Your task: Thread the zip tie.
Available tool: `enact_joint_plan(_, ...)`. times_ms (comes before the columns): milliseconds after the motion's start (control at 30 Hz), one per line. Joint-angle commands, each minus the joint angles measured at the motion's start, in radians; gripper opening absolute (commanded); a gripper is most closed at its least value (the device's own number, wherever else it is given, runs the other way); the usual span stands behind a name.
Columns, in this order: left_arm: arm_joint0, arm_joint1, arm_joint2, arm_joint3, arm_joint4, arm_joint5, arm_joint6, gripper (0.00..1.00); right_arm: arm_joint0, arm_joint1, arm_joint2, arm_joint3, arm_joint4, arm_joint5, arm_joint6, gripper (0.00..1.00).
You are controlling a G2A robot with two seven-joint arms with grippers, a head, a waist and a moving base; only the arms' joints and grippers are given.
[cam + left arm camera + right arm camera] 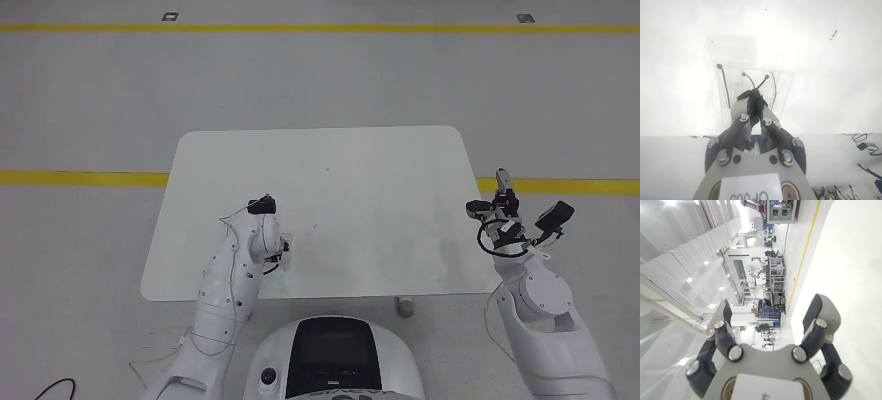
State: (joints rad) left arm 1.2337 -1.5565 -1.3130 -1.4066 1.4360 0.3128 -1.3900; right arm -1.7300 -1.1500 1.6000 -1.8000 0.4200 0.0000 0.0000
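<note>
My left gripper [755, 94] is shut over a clear shallow box [787, 83] near the table's front left. Two black zip tie ends with square heads [767, 76] stick out from between its fingertips. Another black zip tie [724, 85] lies along one side of the box, and a thin black strand [774, 89] lies along the other. In the top view the left gripper [277, 250] hangs just over the box [288, 243]. My right gripper [770, 302] is open and holds nothing. It is raised beside the table's right edge [495, 202].
The white table [330, 190] is bare apart from the box. Small dark specks [833, 35] mark its surface. Several loose zip ties [866, 170] and a small block [866, 146] lie on the floor below the table's front edge.
</note>
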Motion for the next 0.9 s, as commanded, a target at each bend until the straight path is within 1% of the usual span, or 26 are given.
enact_joint_plan(0, 0.004, 0.003, -0.008, -0.009, -0.025, -0.007, 0.000, 0.00, 0.000, 0.000, 0.000, 0.000, 0.000, 0.000, 0.000, 1.00)
enact_joint_plan(67, 0.005, 0.007, -0.024, -0.018, -0.064, -0.007, 0.000, 0.00, 0.000, 0.000, 0.000, 0.000, 0.000, 0.000, 0.000, 1.00)
enact_joint_plan(167, 0.010, 0.013, -0.044, -0.042, -0.115, -0.021, 0.000, 0.00, 0.000, 0.000, 0.000, 0.000, 0.000, 0.000, 0.000, 1.00)
enact_joint_plan(400, 0.041, 0.030, -0.083, -0.105, -0.192, -0.042, 0.000, 0.00, 0.000, 0.000, 0.000, 0.000, 0.000, 0.000, 0.000, 1.00)
enact_joint_plan(633, 0.070, 0.049, -0.108, -0.158, -0.282, -0.091, 0.000, 0.00, 0.000, 0.000, 0.000, 0.000, 0.000, 0.000, 0.000, 1.00)
enact_joint_plan(767, 0.076, 0.059, -0.129, -0.167, -0.359, -0.118, 0.000, 0.00, 0.000, 0.000, 0.000, 0.000, 0.000, 0.000, 0.000, 1.00)
enact_joint_plan(800, 0.076, 0.061, -0.133, -0.167, -0.366, -0.123, 0.000, 0.00, 0.000, 0.000, 0.000, 0.000, 0.000, 0.000, 0.000, 1.00)
enact_joint_plan(867, 0.076, 0.067, -0.143, -0.160, -0.393, -0.122, 0.000, 0.00, 0.000, 0.000, 0.000, 0.000, 0.000, 0.000, 0.000, 1.00)
